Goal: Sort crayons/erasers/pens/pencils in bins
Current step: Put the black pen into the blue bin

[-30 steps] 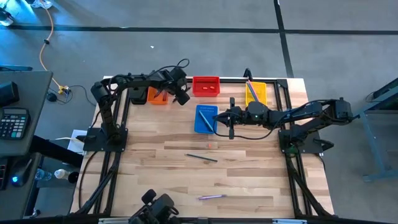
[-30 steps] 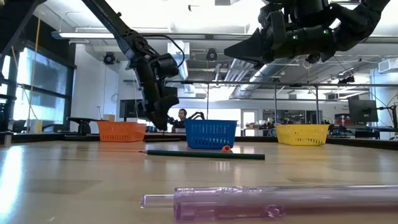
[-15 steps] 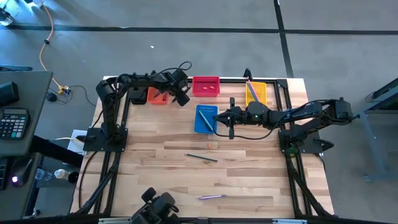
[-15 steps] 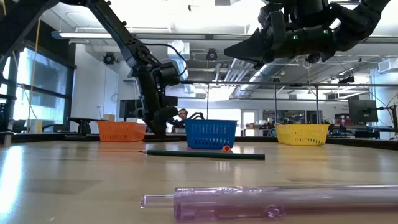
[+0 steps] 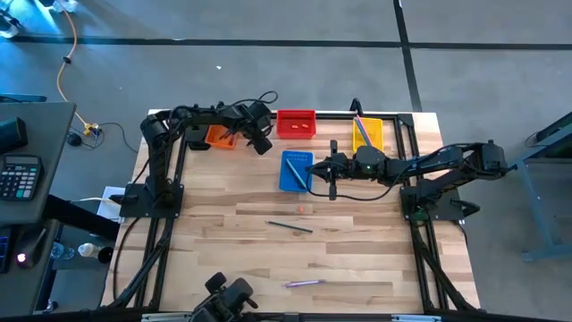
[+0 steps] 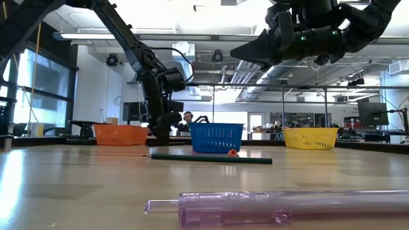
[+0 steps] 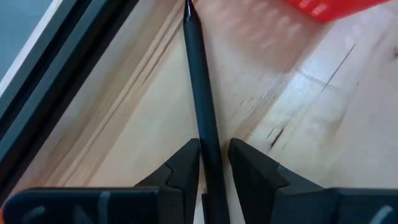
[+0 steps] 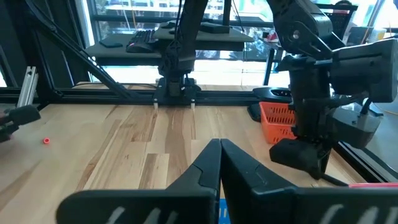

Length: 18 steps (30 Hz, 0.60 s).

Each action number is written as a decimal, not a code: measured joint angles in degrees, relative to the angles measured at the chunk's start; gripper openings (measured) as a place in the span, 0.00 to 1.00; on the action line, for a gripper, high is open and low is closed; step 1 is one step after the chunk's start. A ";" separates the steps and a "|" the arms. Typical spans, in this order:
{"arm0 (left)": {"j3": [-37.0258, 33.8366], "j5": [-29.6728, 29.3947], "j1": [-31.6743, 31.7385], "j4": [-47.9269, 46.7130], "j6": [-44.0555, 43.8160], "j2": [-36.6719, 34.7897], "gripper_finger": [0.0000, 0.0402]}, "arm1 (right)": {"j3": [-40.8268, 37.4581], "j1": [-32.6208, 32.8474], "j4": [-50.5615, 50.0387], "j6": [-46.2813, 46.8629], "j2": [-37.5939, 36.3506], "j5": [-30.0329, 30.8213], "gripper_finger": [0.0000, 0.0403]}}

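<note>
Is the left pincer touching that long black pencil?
Not yet. In the left wrist view the pencil runs right between the left pincer, and the fingers are still closing, with a gap left beside it.

From my wrist feed the red bin (image 7: pixel 329 7) is a blurred smear, cut off at the edge. I can't see the dark pencil's (image 7: pixel 202 106) lower end; it vanishes between the left gripper's (image 7: pixel 213 163) fingers. At the table's near edge, the purple pen (image 6: pixel 275 207) runs out of frame. The yellow bin holds pens or pencils.
</note>
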 joint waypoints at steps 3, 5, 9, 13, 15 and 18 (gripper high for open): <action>-0.11 -0.66 -0.08 -0.07 0.55 -0.63 0.19 | 0.00 -0.01 -0.02 0.00 0.00 0.00 0.00; -0.20 -0.64 -0.15 -0.61 1.19 -0.88 0.17 | 0.00 0.00 -0.02 -0.02 0.01 0.00 0.00; -0.20 1.64 -0.09 -1.08 1.79 -0.96 0.09 | 0.00 -0.01 -0.02 -0.02 0.00 0.00 0.00; -0.15 1.95 -0.73 -2.01 2.36 -1.11 0.03 | 0.00 -0.01 -0.02 -0.02 0.00 0.00 0.00; -0.16 2.37 -0.79 -3.29 1.65 -1.42 0.02 | 0.00 0.01 -0.02 -0.02 0.00 0.00 0.00; -0.20 2.63 -1.16 -5.65 0.75 -1.99 0.03 | 0.00 0.01 -0.04 -0.02 0.00 0.00 0.00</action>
